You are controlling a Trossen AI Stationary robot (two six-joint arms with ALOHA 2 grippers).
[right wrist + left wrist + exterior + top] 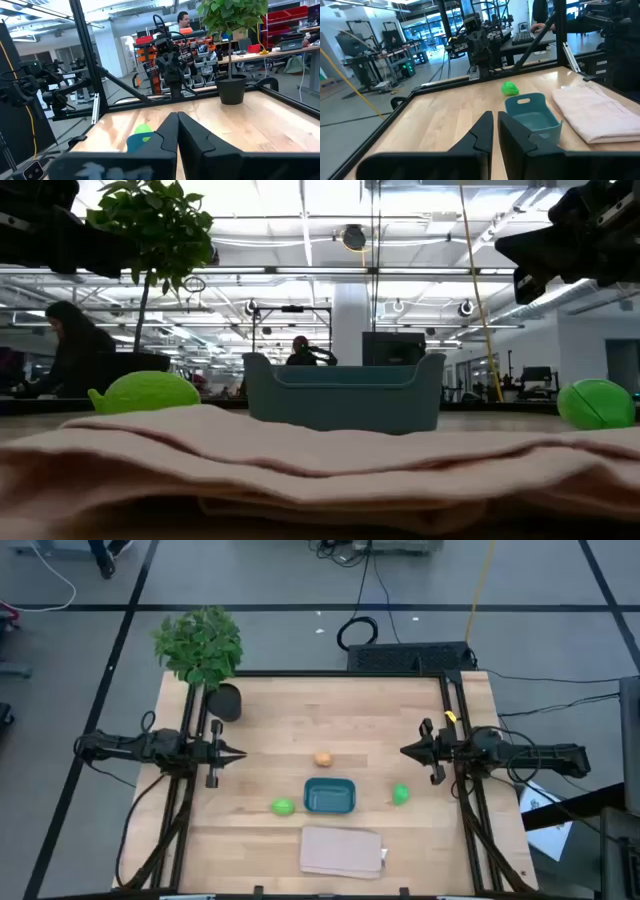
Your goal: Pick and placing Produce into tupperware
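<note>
Tupperware (pixel 329 796) empty (three produce pieces outside); left tool (pixel 236 753), right tool (pixel 407 751) closed, empty.

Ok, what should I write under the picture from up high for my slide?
Teal plastic tub sits empty among two green limes and an orange-tan fruit while both arms wait.

The teal tupperware (pixel 329 796) sits upright and empty, mid-table behind the folded cloth. One green fruit (pixel 283 807) lies just beside it on the left arm's side, another green fruit (pixel 401 795) a little farther off on the right arm's (both bright, lime-like), and the orange-tan piece (pixel 323 759) rests behind it.
</note>
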